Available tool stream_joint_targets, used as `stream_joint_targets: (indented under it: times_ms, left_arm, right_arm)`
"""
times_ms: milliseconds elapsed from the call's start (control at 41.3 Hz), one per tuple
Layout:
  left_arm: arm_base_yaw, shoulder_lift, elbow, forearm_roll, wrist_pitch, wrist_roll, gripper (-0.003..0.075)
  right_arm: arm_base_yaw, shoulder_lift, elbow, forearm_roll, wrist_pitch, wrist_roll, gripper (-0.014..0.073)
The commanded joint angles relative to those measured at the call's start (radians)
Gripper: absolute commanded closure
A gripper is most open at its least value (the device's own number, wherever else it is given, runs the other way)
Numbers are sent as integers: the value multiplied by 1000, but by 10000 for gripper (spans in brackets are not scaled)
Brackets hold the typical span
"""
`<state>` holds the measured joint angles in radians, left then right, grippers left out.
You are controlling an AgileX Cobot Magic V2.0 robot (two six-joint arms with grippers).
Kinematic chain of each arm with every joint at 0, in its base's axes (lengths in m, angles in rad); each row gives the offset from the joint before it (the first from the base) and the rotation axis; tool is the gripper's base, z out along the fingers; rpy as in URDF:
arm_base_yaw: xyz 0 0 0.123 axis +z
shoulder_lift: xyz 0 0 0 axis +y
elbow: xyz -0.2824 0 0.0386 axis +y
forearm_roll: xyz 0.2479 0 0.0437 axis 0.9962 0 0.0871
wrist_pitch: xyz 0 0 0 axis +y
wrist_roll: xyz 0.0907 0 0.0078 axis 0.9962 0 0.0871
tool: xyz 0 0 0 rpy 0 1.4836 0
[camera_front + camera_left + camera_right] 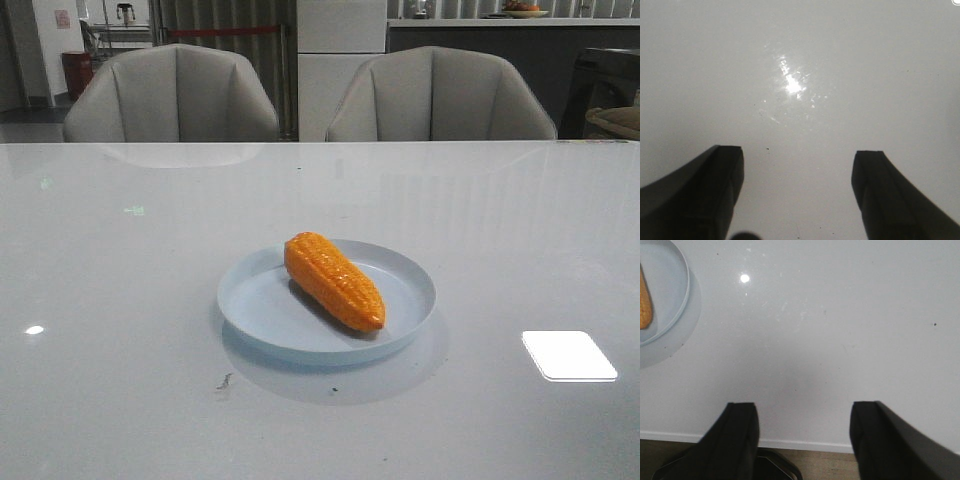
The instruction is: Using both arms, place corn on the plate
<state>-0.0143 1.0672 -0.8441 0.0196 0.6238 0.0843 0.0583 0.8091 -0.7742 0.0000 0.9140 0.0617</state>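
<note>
The orange corn (333, 279) lies diagonally inside the pale blue plate (262, 305) near the middle of the white table, tapered end toward the front right. Neither arm shows in the front view. My left gripper (797, 160) is open over bare tabletop, holding nothing. My right gripper (804, 412) is open too, hovering by the table's near edge; in its view the plate's rim (686, 285) and a sliver of the corn (644, 302) show off to one side, well away from the fingers.
Two grey chairs (172, 95) (440, 97) stand behind the table's far edge. The table's near edge (805, 445) and the floor below show in the right wrist view. Bright light reflections (568, 355) lie on the table surface.
</note>
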Motion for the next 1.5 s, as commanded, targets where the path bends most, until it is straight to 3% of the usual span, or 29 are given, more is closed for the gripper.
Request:
stream_joint_targets:
  times_ms: [0,242,944,1113,1331,1476]
  left_arm:
    - [2,-21,-28,-7,-71,-13,216]
    - [2,-21,-28,-7,-71,-13,216]
    - [2,-8,-28,-7,-73,-13,216]
    - [2,-8,-28,-7,-76,-13,216]
    - [2,-8,-28,-7,-76,-13,216]
    - [2,-8,-28,-7,-76,-13,216]
  right_arm:
    - [-8,-9,-26,6,-54,0,236]
    - [-8,-9,-26,6,-68,0,549]
    - [-8,-11,-26,8,-38,0,536]
    - [-6,-92,-26,11,-51,0,536]
    - [-5,-291,-15,9,-183,0,536]
    - [-5,-453,59,0,-374,0,536]
